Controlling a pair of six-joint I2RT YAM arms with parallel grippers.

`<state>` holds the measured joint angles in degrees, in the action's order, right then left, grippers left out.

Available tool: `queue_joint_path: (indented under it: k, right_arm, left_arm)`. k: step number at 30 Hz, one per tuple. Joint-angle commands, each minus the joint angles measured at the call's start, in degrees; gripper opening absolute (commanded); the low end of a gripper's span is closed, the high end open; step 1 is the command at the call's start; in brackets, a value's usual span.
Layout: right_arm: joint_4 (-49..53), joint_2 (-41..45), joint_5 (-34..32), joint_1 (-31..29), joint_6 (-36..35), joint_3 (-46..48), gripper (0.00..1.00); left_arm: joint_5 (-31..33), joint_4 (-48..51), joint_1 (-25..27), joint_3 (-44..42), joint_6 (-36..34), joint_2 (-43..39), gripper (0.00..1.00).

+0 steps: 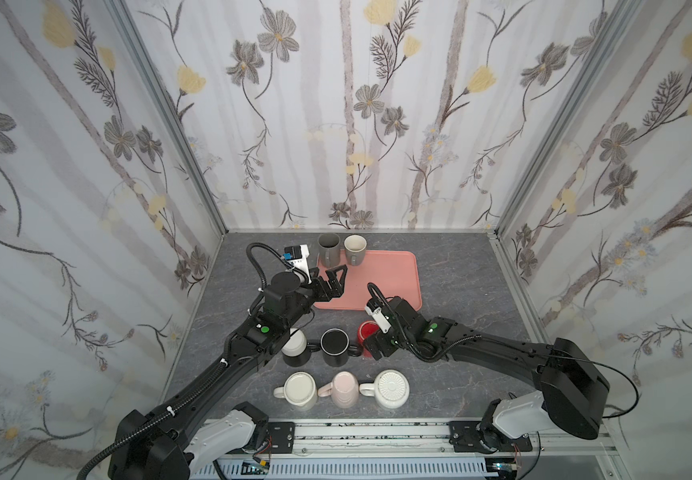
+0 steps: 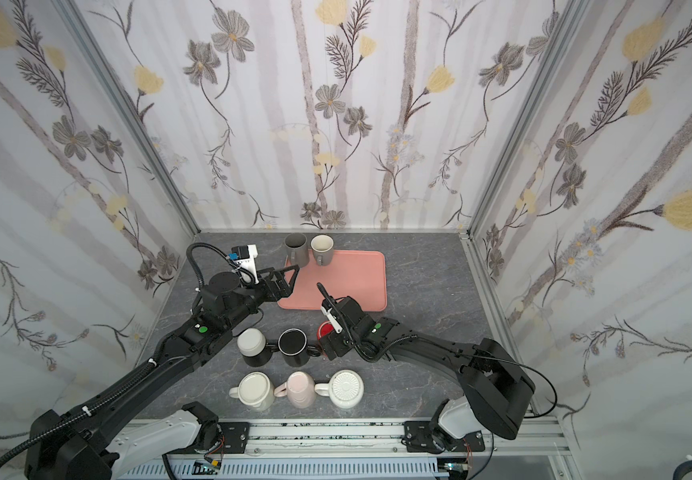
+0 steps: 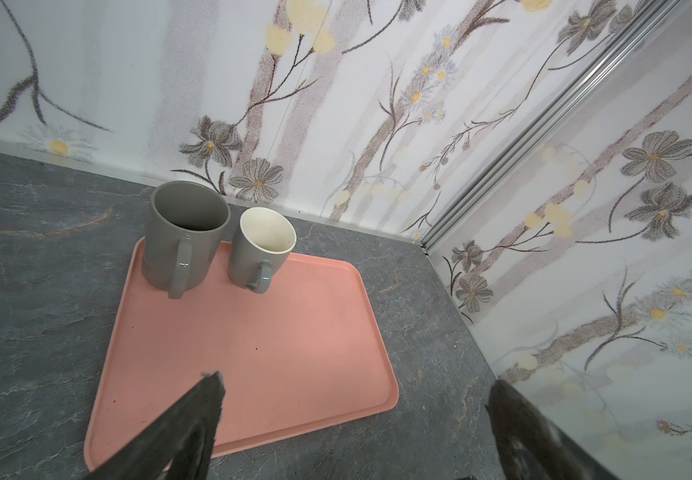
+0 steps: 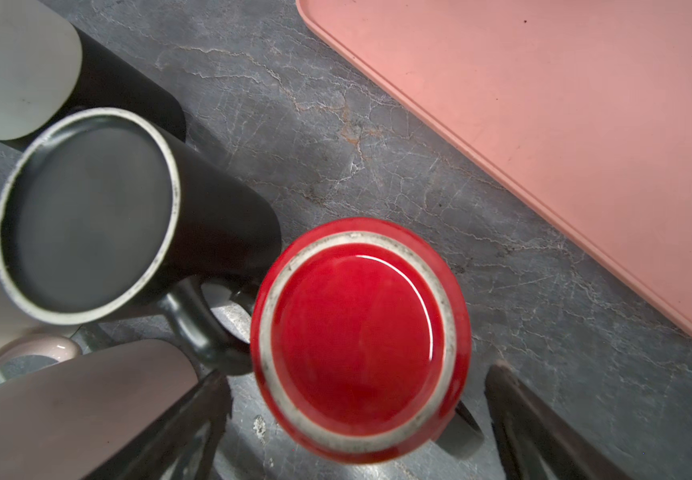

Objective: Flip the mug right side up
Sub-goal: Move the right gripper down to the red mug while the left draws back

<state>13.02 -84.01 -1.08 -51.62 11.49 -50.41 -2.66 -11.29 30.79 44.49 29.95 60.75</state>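
The mug [image 4: 360,336] is red and stands upside down on the grey table, its glossy base ringed in white facing up; both top views show it only partly [image 1: 367,329] [image 2: 324,330], under the right wrist. My right gripper [image 4: 356,376] points down over it and is open. One finger stands on each side of the mug, with a gap on both sides. My left gripper [image 1: 329,276] [image 2: 282,272] [image 3: 354,382] hangs open and empty above the near left corner of the pink tray [image 1: 394,282].
Two grey mugs [image 1: 328,249] [image 1: 355,248] stand upright at the tray's far left. An upturned black mug [image 1: 334,347] [image 4: 86,216] sits close beside the red one, its handle toward it. Left of it is a black-and-white mug [image 1: 294,347]. Cream [image 1: 299,390], pink [image 1: 344,388] and white ribbed [image 1: 390,387] mugs line the front.
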Motion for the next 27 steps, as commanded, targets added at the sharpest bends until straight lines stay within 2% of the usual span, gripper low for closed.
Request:
queue_joint_path:
  k: [1,8,14,17,20,27]
  right_arm:
    - [-0.3,-1.04,-3.88,0.16,0.88,-1.13,0.93]
    - [-0.44,-3.1,-8.23,2.13,9.92,-1.94,0.85]
    - [-6.43,-0.78,-0.33,4.17,9.52,1.08,0.89]
    - [-9.35,0.64,7.37,6.69,7.79,3.28,0.91]
    - [-7.96,0.07,12.45,7.19,6.59,3.46,0.83]
    - [-6.75,2.74,12.0,6.21,6.64,6.1,0.63]
  left_arm:
    - [0.03,0.13,-0.21,-0.34,0.51,-0.27,1.0]
    - [-0.5,-0.39,-0.55,-0.7,0.97,-0.37,1.0]
    - [-0.85,-0.31,-0.81,-0.81,1.27,-0.15,1.0]
    - [-0.84,-0.22,-0.9,-1.12,1.39,-0.28,1.0]
    - [-0.75,-0.17,-1.08,-1.3,1.67,-0.29,1.0]
    - [-1.21,-1.07,-1.34,-1.62,2.29,-0.04,1.0]
